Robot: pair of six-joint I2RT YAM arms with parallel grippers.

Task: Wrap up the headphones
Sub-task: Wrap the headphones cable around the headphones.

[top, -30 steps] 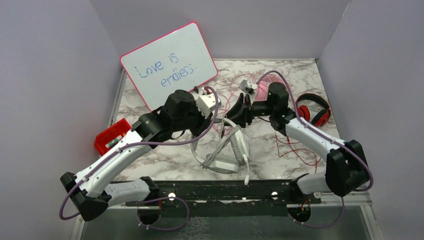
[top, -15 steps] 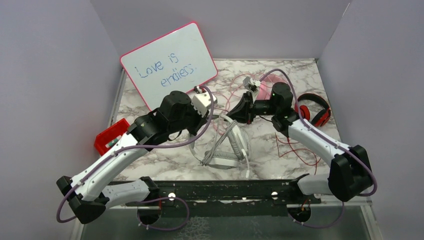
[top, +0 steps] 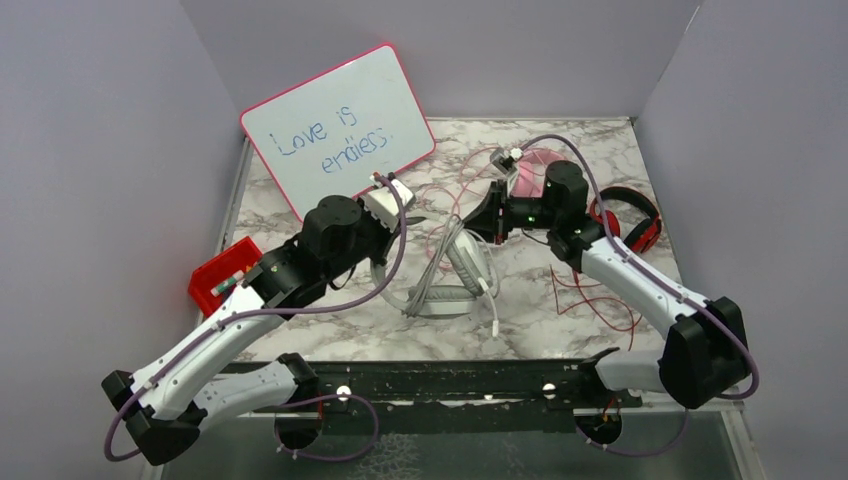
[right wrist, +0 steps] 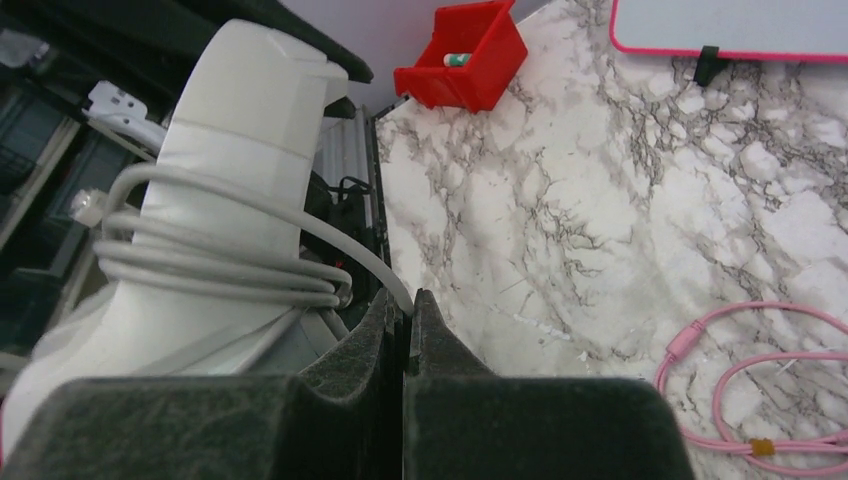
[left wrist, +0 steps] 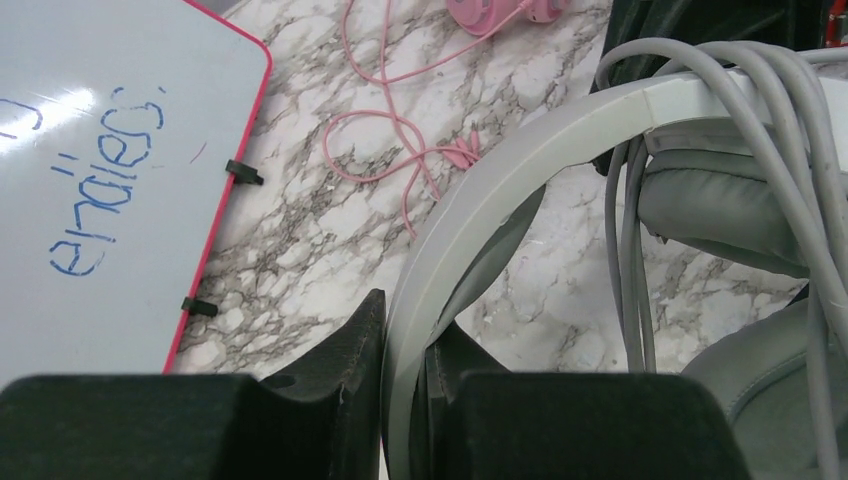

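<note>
**Two grips: hold tension**

Your left gripper (left wrist: 405,345) clamps the grey headphones' (top: 468,268) headband (left wrist: 520,150) over the tabletop (top: 335,325); your right gripper (right wrist: 408,312) pinches their cable (right wrist: 330,245). Lay turns snug, side by side. The red-and-black pair (top: 608,224) and pink pair (left wrist: 490,12) wait beyond.

Even, diffuse overhead light; soft, faint shadows on the marble table (top: 350,335). Glare patch on the whiteboard (left wrist: 100,150). Wrist views blur in the near foreground.
</note>
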